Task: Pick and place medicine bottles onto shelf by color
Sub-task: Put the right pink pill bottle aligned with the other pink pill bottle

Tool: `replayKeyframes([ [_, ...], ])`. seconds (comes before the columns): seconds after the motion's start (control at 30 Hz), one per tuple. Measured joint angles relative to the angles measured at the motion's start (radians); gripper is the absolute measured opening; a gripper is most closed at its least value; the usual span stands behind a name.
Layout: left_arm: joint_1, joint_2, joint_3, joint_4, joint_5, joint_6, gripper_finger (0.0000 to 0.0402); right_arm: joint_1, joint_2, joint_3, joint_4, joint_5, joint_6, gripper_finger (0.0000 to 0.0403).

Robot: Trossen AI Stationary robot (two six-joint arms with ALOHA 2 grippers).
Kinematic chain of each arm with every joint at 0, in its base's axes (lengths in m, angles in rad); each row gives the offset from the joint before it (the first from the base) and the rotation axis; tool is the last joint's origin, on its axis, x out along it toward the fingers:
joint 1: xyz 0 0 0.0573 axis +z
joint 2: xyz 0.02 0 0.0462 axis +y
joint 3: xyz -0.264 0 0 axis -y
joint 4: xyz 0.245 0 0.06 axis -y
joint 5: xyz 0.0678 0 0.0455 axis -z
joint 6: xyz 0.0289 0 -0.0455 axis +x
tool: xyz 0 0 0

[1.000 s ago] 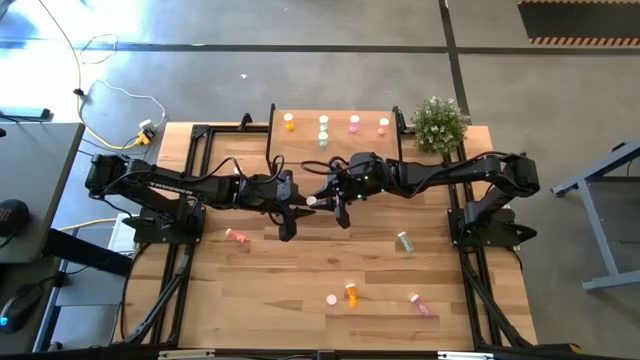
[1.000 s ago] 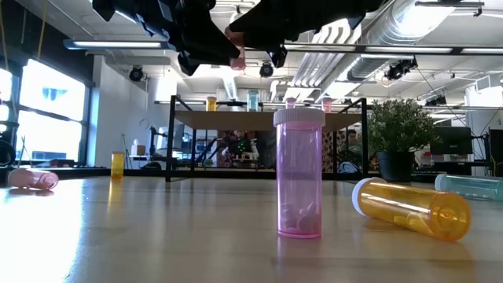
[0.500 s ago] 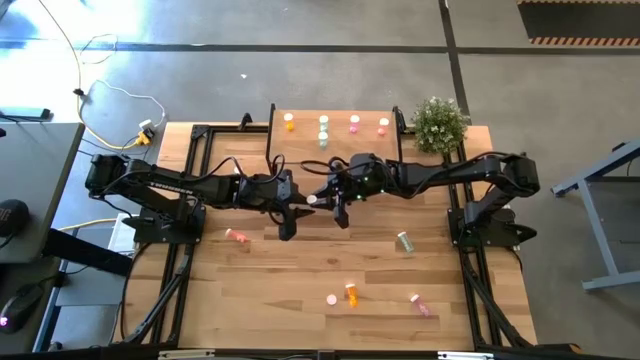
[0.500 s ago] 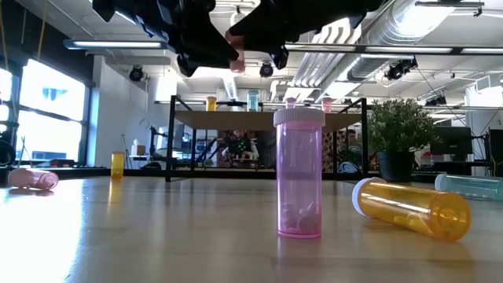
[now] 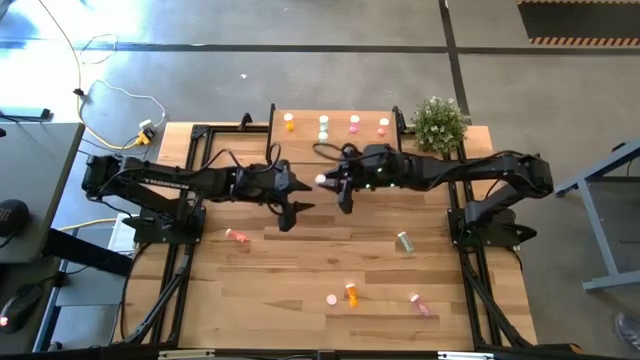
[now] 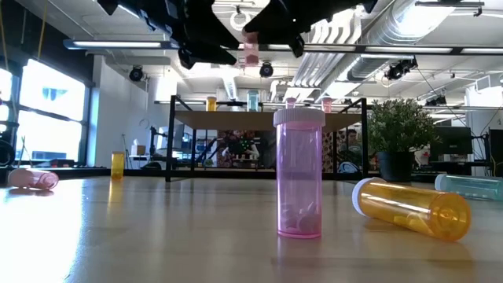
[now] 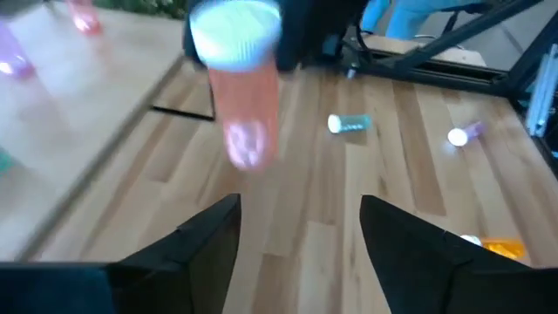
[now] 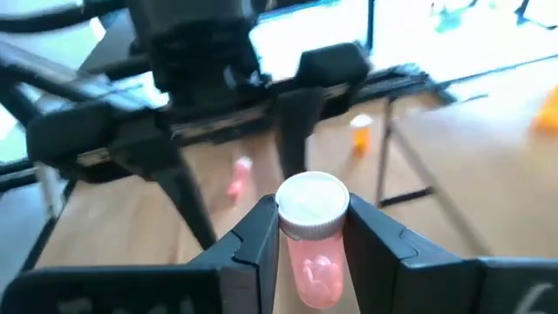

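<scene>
A pink medicine bottle (image 7: 245, 96) with a white cap hangs in mid-air above the table's middle, with my right gripper (image 8: 312, 253) shut on it. My left gripper (image 5: 292, 208) stands open just to the bottle's left and nearer, its fingers (image 7: 205, 240) apart with nothing between them. The shelf (image 5: 337, 140) stands at the far edge; on it stand an orange bottle (image 5: 290, 122), two green bottles (image 5: 324, 131) and two pink ones (image 5: 354, 123). Several more bottles lie or stand on the tabletop. My right gripper pinches the pink bottle's upper body, just under the white cap (image 8: 312, 206), between its two fingers (image 8: 261, 249). The fingers come from the table's right, slanting a little downward. The bottle stands upright, cap up, lifted clear of the table (image 6: 251, 53).
On the table lie a pink bottle (image 5: 237, 236) at the left, a green one (image 5: 404, 241) at the right, and pink (image 5: 332, 298), orange (image 5: 351, 293) and pink (image 5: 420, 304) ones near the front. A potted plant (image 5: 440, 122) stands beside the shelf's right end.
My left gripper has opened and let go of the pink bottle. My right gripper, still shut on the bottle, has carried it up and toward the far edge and the shelf; the bottle stays upright.
</scene>
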Motion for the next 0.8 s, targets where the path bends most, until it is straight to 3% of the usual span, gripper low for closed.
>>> replayKeyframes([
  [0.33, 0.042, -0.008, 0.025, -0.050, 0.000, 0.053, 0.0227, -0.104, -0.208, 0.000, -0.077, 0.101, -0.103, 0.0092],
  [0.6, 0.072, -0.008, 0.025, -0.050, 0.000, 0.053, 0.0227, -0.200, -0.461, -0.002, -0.274, 0.228, -0.191, 0.0092],
  [0.8, 0.099, -0.008, 0.025, -0.050, 0.000, 0.053, 0.0227, -0.277, -0.640, -0.180, -0.268, 0.259, -0.153, 0.0092],
])
